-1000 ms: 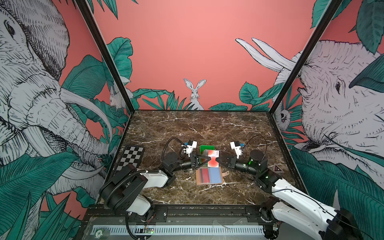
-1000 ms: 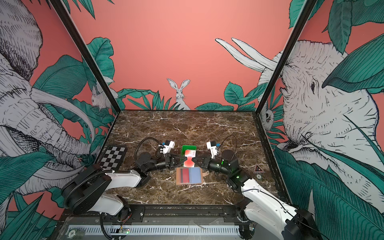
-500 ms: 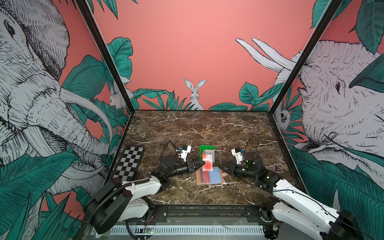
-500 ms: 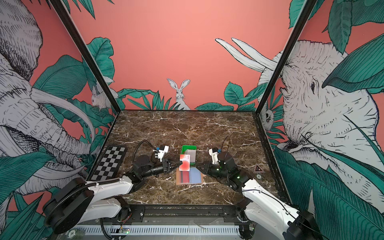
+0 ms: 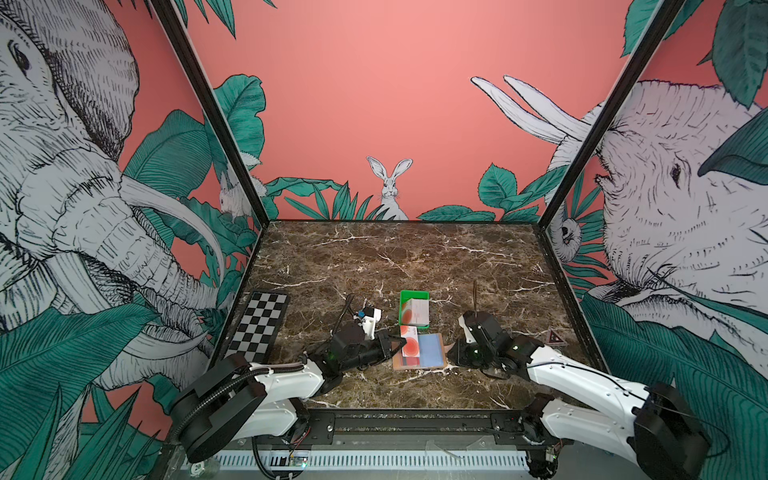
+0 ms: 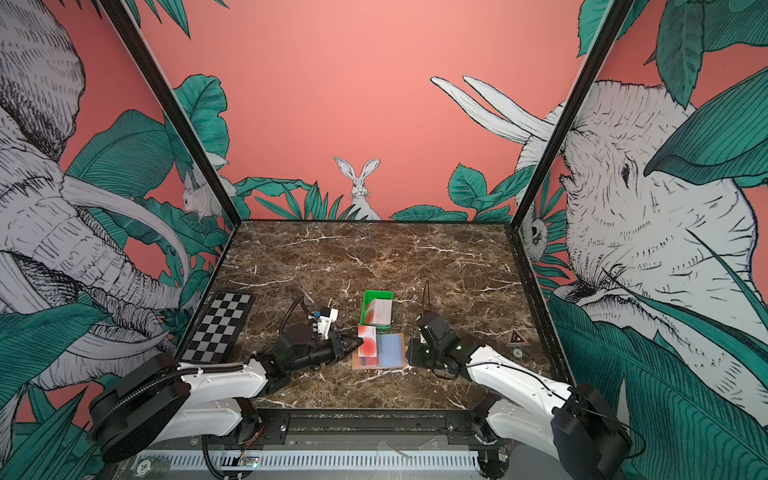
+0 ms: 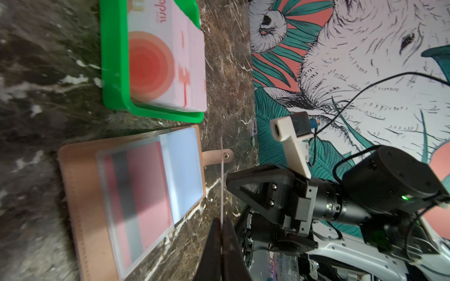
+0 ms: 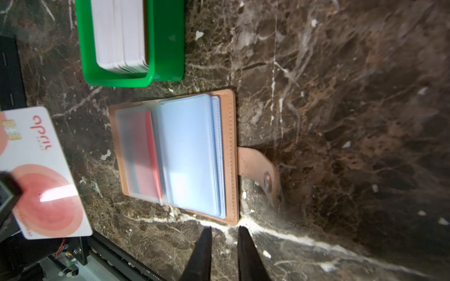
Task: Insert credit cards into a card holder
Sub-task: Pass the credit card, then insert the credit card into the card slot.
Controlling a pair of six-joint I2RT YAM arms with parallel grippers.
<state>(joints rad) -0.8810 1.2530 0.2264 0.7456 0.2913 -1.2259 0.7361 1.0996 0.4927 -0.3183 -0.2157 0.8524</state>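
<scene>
Tray [image 5: 413, 294] one, card holder [image 5: 430, 351] one, left gripper [image 5: 401, 341] pinching one card [image 8: 41, 155].

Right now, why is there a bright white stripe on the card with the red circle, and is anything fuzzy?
Right wrist view: the stripe is light glare on the glossy held card. Left wrist view: the green tray and the card holder look soft and blurred. Both top views: sharp, but everything is tiny.

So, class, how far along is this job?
So far: a reddish card sits in a clear sleeve of the open tan leather card holder. In hand: the left pincer pinches a white card with a red-orange circle. Left: the card stack in the green plastic tray.
</scene>
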